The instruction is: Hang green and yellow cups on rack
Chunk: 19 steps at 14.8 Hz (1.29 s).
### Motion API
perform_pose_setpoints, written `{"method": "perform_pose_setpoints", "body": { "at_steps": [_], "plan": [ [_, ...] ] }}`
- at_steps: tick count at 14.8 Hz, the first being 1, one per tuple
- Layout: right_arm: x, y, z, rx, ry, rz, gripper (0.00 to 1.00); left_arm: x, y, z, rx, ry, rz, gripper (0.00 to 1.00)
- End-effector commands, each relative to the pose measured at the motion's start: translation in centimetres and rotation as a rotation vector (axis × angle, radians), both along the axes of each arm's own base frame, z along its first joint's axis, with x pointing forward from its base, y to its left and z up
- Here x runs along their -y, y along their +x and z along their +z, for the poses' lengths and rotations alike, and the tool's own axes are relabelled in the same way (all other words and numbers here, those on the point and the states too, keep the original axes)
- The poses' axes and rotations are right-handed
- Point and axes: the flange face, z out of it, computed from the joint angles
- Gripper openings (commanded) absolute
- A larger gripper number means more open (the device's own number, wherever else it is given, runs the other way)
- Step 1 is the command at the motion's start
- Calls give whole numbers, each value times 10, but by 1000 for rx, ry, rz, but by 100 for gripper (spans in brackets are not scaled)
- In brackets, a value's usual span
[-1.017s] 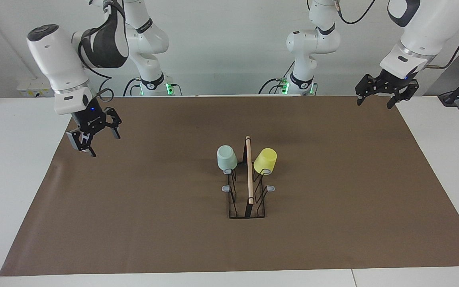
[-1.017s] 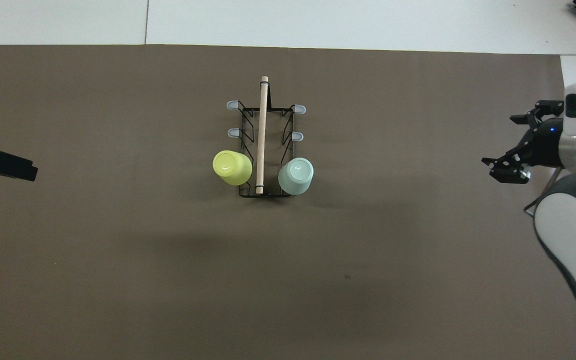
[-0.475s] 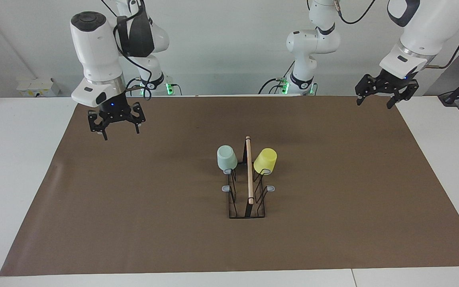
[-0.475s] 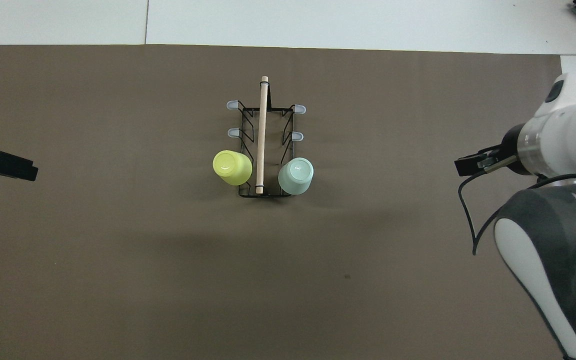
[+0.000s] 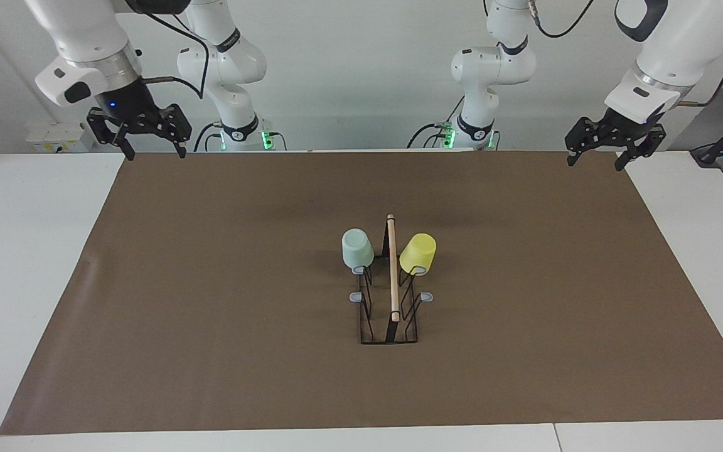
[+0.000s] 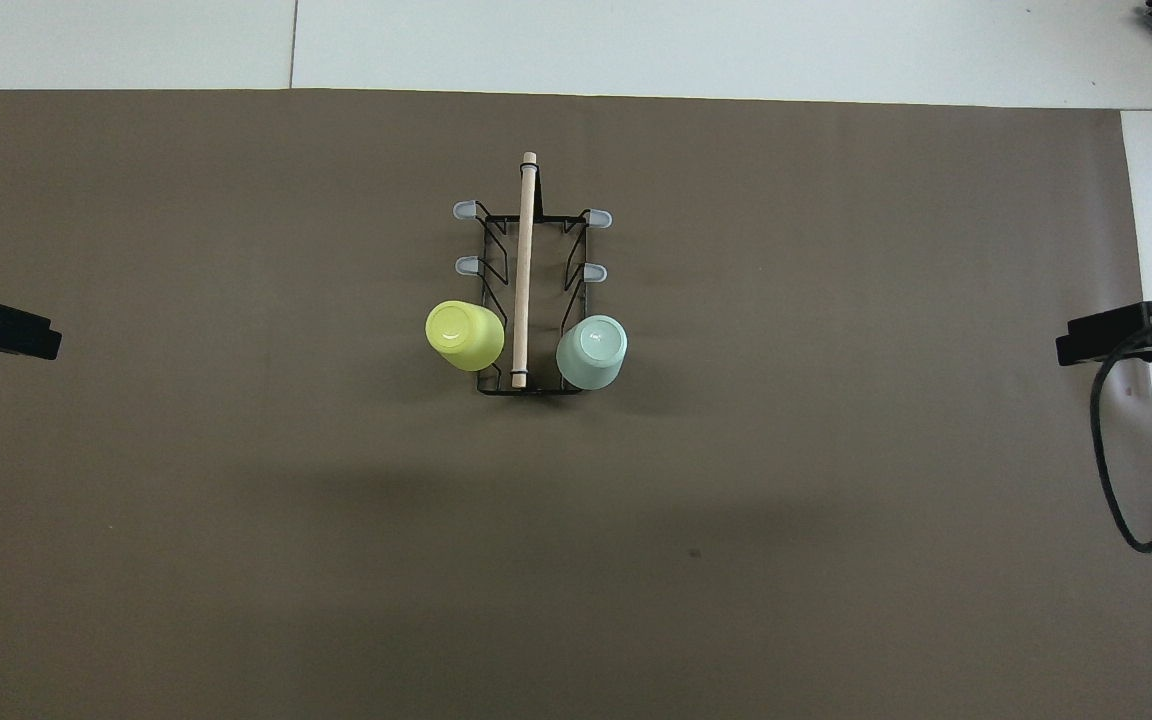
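Two unmarked cups, green cup [image 5: 358, 249] and yellow cup [image 5: 418, 253], hang on rack [image 5: 390, 326].

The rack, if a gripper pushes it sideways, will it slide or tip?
The rack looks light: thin black wire, a slim wooden rod. It would probably slide on the brown mat. Being tall and narrow, with both cups hung high, a high push might tip it.

I see a white desk [image 5: 22, 251] with a big brown mat [image 5: 211, 314] spread flat over most of it, white showing along three edges. On the mat, about midway between the two arms' ends, stands the black wire rack [image 5: 389, 326]. Nothing else rests on the mat.
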Motion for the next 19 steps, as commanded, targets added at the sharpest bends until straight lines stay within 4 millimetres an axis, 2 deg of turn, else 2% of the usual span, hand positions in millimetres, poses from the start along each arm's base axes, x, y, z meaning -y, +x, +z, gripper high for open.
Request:
{"method": "perform_pose_setpoints", "body": {
  "at_steps": [1, 5, 7, 10, 14, 16, 19],
  "plan": [
    [3, -6, -12, -31, 19, -27, 100, -1, 0, 7, 3, 16, 7, 100],
    [13, -15, 0, -9, 9, -35, 100, 0, -1, 6, 6, 16, 4, 100],
    [13, -8, -20, 2, -18, -12, 100, 0, -1, 4, 5, 16, 2, 100],
    [11, 15, -53, -17, -49, -8, 100, -3, -3, 3, 0, 16, 5, 100],
    [8, 11, -54, -61, 13, -22, 100, -5, -2, 3, 3, 15, 6, 100],
    [12, 13, -45, -66, 11, -30, 100, -13, -3, 2, -3, 15, 19, 100],
    [10, 14, -30, -56, -8, -25, 100, -13, -3, 3, -5, 14, 19, 100]
  ]
}}
